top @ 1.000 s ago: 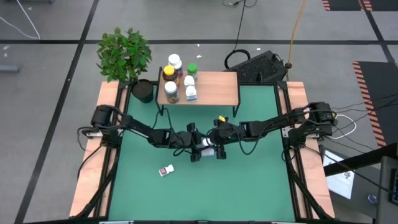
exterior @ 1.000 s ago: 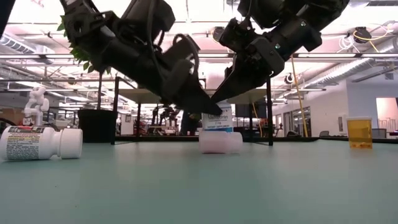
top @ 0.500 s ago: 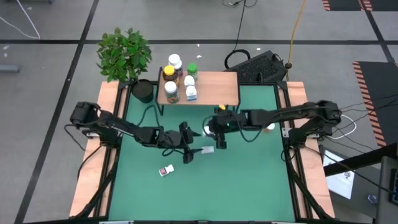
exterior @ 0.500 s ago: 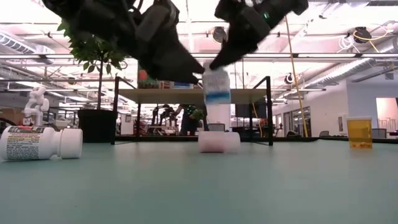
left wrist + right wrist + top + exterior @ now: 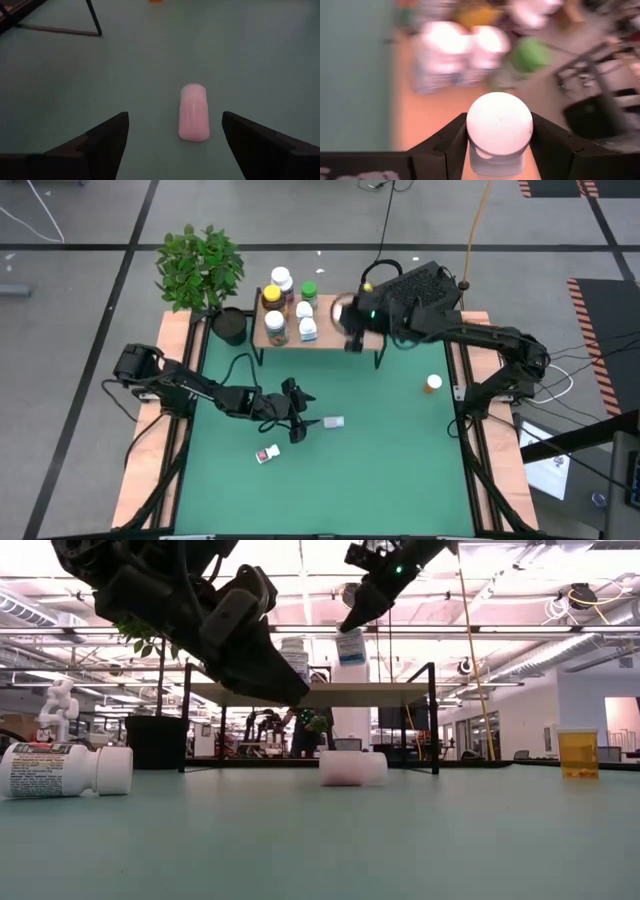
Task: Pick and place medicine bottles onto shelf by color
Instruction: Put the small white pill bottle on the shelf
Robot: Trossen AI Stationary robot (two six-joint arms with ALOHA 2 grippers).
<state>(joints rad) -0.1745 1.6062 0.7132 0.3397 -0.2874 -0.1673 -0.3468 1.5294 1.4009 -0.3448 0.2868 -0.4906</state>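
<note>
Shelf [image 5: 350, 320], upper centre: six bottles [image 5: 288, 306] clustered at left end. Right gripper [image 5: 499, 142] clamping white-capped bottle [image 5: 499, 125] above shelf. Left gripper [image 5: 175, 145] spread, empty, before pale lying bottle [image 5: 194, 118].

Ten medicine bottles [image 5: 333, 422]; one shelf [image 5: 350, 330]; one plant [image 5: 200, 265].

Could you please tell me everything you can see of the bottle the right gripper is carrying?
The white-capped medicine bottle is small and looks plastic, with a white body and a blue-banded label. It hangs upright in the air, clamped on both sides between the right gripper's dark fingers, above the shelf top and touching nothing else. Its round cap is closed.
</note>
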